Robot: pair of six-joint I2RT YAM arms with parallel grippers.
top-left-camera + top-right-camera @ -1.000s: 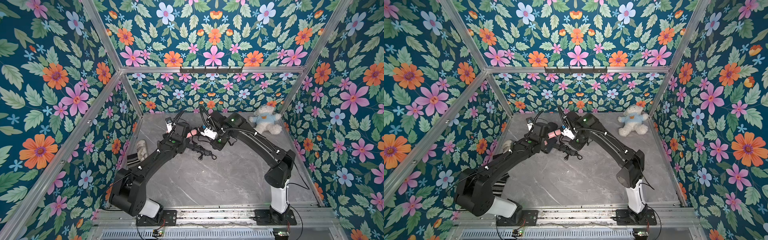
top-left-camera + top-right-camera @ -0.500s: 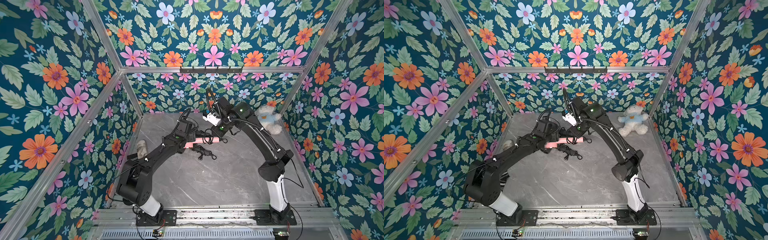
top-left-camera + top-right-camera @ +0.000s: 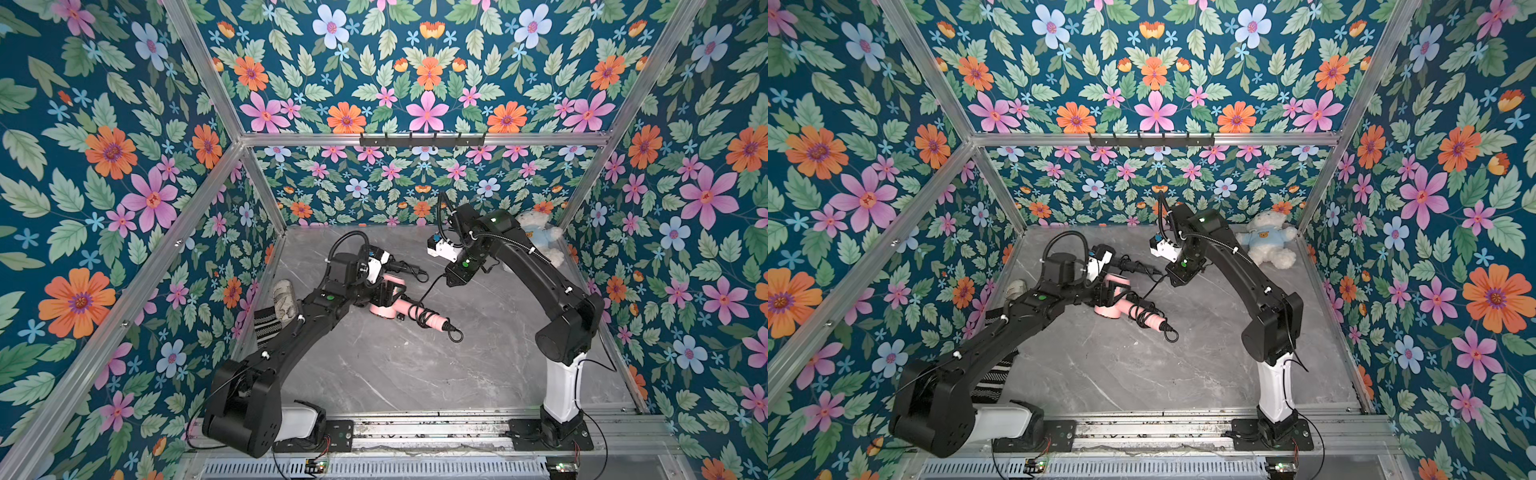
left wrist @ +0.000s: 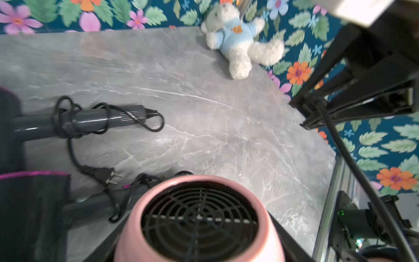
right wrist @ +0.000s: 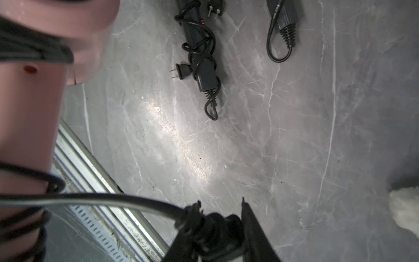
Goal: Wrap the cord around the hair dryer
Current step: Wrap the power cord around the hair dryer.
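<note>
two grips: left gripper (image 3: 384,293) clamps the dryer (image 3: 383,311), right gripper (image 3: 454,282) pinches the cord (image 5: 113,199); loop it taut round the handle (image 3: 434,319).

The hair dryer (image 3: 384,309) is smooth plastic, cord (image 5: 113,199) matt rubbery, tabletop (image 3: 415,374) polished marble-look.

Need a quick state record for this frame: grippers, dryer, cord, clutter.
left gripper: shut on pink dryer
right gripper: shut on cord, near its free end
cord: several coils around the pink dryer's handle; a free stretch runs to the right gripper
clutter: two dark dryers lying on the table, cords wound on their handles; teddy in a far corner
</note>
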